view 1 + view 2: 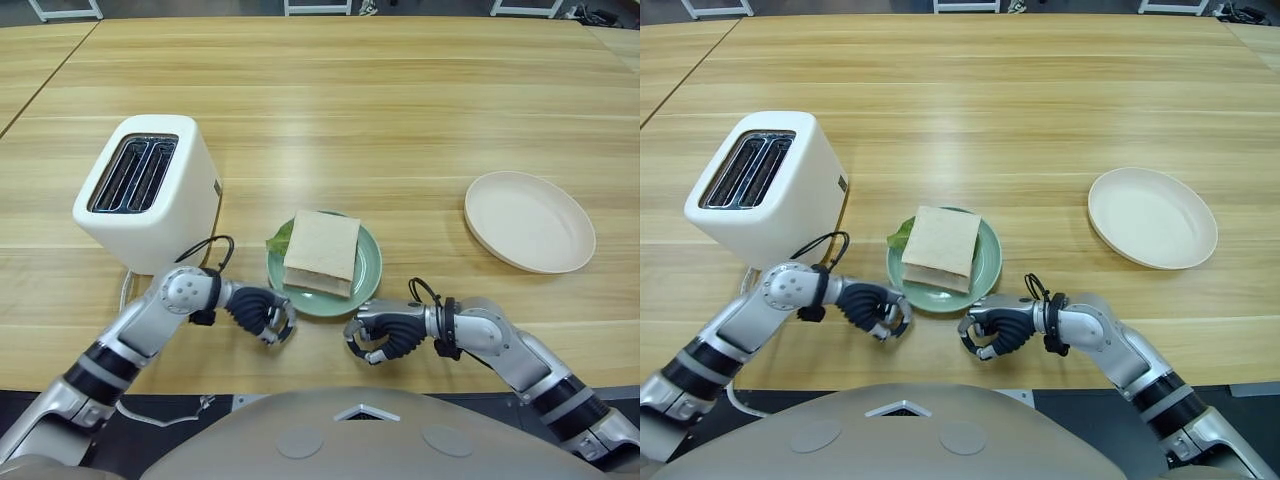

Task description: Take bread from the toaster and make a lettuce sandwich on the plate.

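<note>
Left eye view gives us the sandwich [321,250] lying on the green plate [368,278], with lettuce [280,239] showing at its left edge. We see the left robot hand [262,312] and the right robot hand [385,333] both clenched, grasping nothing, near the plate's front rim on the table [400,120]. We find the toaster [150,195] at the left and a beige plate [575,245] at the right.

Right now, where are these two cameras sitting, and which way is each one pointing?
Left eye view: on the robot's head, facing forward and down at the wooden table; its left hand and right hand, both curled, show near the bottom edge.
Right eye view: the same head, slightly to the right, same direction; the same two hands show.
Shared: toaster, green plate with the sandwich, and an empty beige plate.
</note>
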Motion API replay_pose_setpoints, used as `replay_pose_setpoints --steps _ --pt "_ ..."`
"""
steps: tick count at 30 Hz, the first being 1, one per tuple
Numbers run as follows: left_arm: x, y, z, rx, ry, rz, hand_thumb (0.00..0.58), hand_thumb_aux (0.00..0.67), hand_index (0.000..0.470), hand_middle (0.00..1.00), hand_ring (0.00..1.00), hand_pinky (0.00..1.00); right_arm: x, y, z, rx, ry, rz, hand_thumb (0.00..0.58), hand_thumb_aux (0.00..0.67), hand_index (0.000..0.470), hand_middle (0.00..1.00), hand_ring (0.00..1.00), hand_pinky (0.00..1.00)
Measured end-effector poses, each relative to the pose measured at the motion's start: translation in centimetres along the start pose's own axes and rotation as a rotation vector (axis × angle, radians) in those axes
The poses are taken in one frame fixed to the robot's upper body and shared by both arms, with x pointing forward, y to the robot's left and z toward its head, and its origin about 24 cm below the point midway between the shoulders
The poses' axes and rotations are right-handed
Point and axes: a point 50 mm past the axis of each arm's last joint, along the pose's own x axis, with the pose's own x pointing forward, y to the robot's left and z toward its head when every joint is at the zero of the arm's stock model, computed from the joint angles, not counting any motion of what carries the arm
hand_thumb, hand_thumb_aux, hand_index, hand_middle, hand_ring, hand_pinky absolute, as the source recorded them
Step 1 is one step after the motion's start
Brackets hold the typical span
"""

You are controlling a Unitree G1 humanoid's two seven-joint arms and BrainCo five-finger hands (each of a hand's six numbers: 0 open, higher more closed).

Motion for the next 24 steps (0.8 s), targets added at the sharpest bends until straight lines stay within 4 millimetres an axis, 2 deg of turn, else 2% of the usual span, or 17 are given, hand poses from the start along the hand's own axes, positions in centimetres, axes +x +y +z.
replay_pose_setpoints --steps 6,10,11,12,13,14,15,16,17,18,19,21,23,24 --pt "2.1 3.2 -1.0 0.060 0.097 0.253 0.580 0.670 0.470 1.00 1.00 1.00 1.4 -3.0 -2.8 -0.021 0.067 -0.224 0.580 0.670 0.470 1.00 1.00 1.00" --pt "2.7 4.1 -1.5 0.044 0.101 0.324 0.580 0.670 0.470 1.00 1.00 1.00 2.1 -4.2 -4.2 -0.001 0.074 -0.331 0.580 0.670 0.470 1.00 1.00 1.00" --pt "3.0 4.3 -1.6 0.034 0.097 0.347 0.580 0.670 0.470 0.71 0.71 0.71 2.3 -4.6 -4.6 -0.002 0.081 -0.366 0.580 0.670 0.470 1.00 1.00 1.00" --pt "3.2 4.4 -1.6 0.026 0.090 0.369 0.580 0.670 0.470 0.31 0.31 0.31 2.5 -5.1 -4.9 -0.006 0.085 -0.400 0.580 0.670 0.470 1.00 1.00 1.00" --pt "3.4 4.5 -1.7 0.017 0.083 0.389 0.580 0.657 0.461 0.00 0.00 0.00 2.6 -5.3 -5.2 -0.001 0.088 -0.428 0.580 0.670 0.470 1.00 1.00 1.00" --pt "3.6 4.6 -1.7 0.009 0.076 0.406 0.543 0.502 0.352 0.00 0.00 0.00 2.7 -5.4 -5.4 0.009 0.089 -0.452 0.580 0.670 0.470 0.88 0.88 0.88" --pt "3.8 4.6 -1.7 -0.007 0.065 0.434 0.310 0.213 0.149 0.00 0.00 0.00 2.7 -5.5 -5.7 0.018 0.087 -0.478 0.580 0.670 0.470 0.38 0.38 0.38" --pt "4.1 4.6 -1.7 -0.049 0.037 0.475 0.000 0.000 0.000 0.00 0.00 0.00 2.8 -5.6 -5.8 0.026 0.081 -0.499 0.568 0.573 0.402 0.00 0.00 0.00" --pt "4.2 4.3 -1.6 -0.084 0.002 0.498 0.000 0.000 0.000 0.00 0.00 0.00 2.8 -5.6 -5.7 0.027 0.067 -0.508 0.456 0.360 0.253 0.00 0.00 0.00" --pt "4.3 4.0 -1.5 -0.122 -0.036 0.518 0.000 0.000 0.000 0.00 0.00 0.00 2.8 -5.6 -5.4 0.039 0.039 -0.521 0.005 0.003 0.002 0.00 0.00 0.00" --pt "4.2 3.7 -1.1 -0.162 -0.089 0.549 0.000 0.000 0.000 0.00 0.00 0.00 2.6 -5.7 -4.9 0.056 0.004 -0.548 0.000 0.000 0.000 0.00 0.00 0.00" --pt "2.9 2.3 -0.5 -0.299 -0.241 0.669 0.000 0.000 0.000 0.00 0.00 0.00 0.8 -6.4 -2.3 0.101 -0.165 -0.719 0.000 0.000 0.000 0.00 0.00 0.00" --pt "0.6 3.3 0.0 -0.331 -0.341 0.859 0.000 0.000 0.000 0.00 0.00 0.00 -1.3 -7.5 -0.5 0.129 -0.285 -0.904 0.000 0.000 0.000 0.00 0.00 0.00" --pt "-1.1 4.2 0.5 -0.316 -0.398 1.009 0.000 0.000 0.000 0.00 0.00 0.00 -2.8 -8.3 0.9 0.169 -0.387 -1.053 0.000 0.000 0.000 0.00 0.00 0.00"
